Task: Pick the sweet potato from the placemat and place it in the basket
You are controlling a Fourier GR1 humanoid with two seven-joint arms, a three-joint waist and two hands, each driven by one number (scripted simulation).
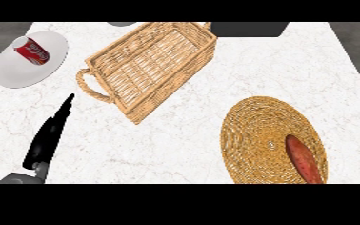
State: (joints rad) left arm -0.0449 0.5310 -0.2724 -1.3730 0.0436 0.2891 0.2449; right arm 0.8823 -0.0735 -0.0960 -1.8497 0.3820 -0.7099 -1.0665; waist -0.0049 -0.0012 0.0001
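Observation:
A reddish sweet potato (305,158) lies on the lower right part of a round woven placemat (262,128) at the counter's lower right. An oblong wicker basket (151,64) with a loop handle sits slanted at the upper middle, and nothing lies in it. My left hand (46,137) shows at the lower left, fingers straight and pointing up toward the basket, holding nothing, well apart from it. My right hand is out of the picture.
A white plate (21,69) at the upper left carries a red soda can (32,50) lying on its side. A dark object (249,28) sits at the counter's far edge, right of the basket. White marble counter lies between basket and placemat.

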